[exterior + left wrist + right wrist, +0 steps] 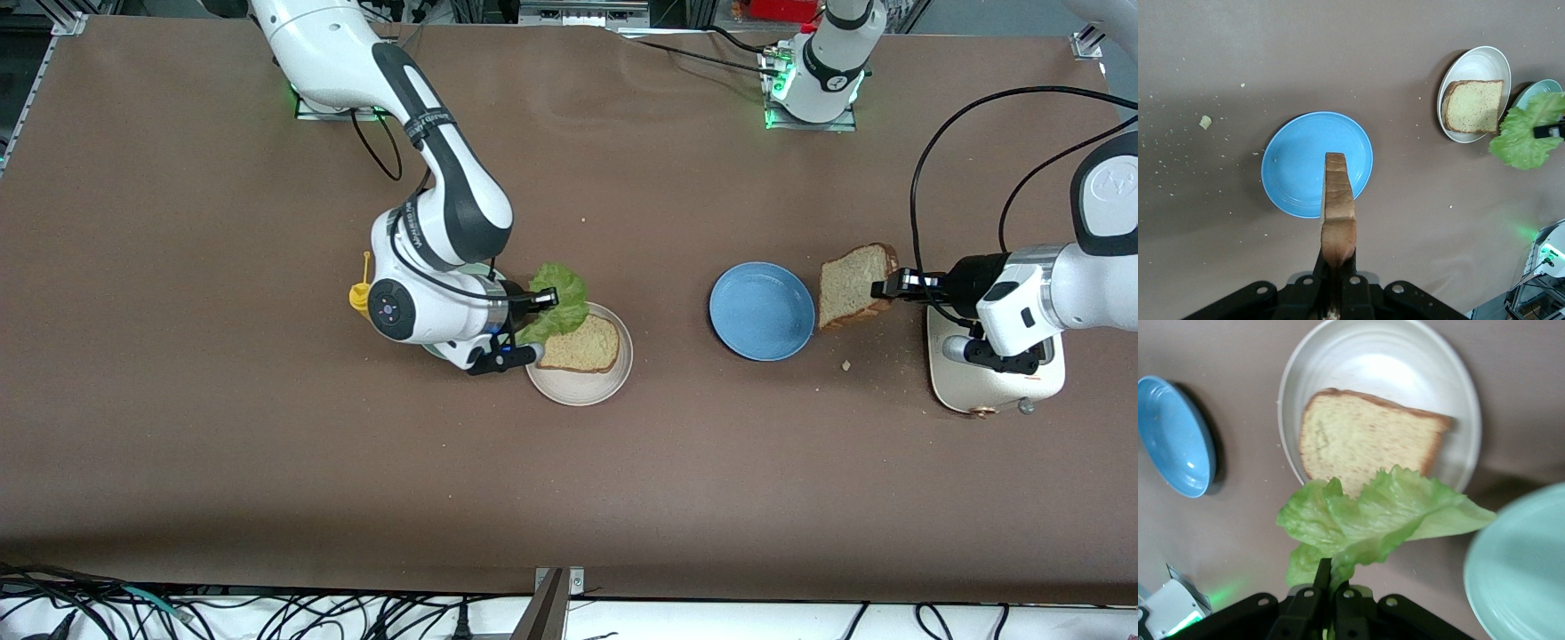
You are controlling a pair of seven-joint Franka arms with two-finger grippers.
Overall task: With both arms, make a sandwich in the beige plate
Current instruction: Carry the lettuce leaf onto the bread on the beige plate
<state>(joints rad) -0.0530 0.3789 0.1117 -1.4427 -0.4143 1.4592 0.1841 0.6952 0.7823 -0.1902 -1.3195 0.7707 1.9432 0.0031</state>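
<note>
Green lettuce point(558, 298) dangles from the right tool point(536, 300), its fingers pinched tight on the leaf's stem end, up in the air over the edge of the beige plate point(580, 384). On that plate lies one slice of bread point(582, 345), flat, crust all round, with the leaf's ruffled end hanging over one corner of it. Peeking out under the right arm's wrist there's a mint green plate point(1521, 567), just beside the beige one, and a small yellow object point(360, 292) at the arm's elbow. Over at the left arm's end of the brown tabletop point(267, 444), the left tool point(889, 288) is clamped on a second slice of bread point(855, 284), held on edge over the rim of the blue plate point(760, 311). A cream toaster point(996, 378) sits under the left wrist. Crumbs dot the tabletop near the blue plate.
</note>
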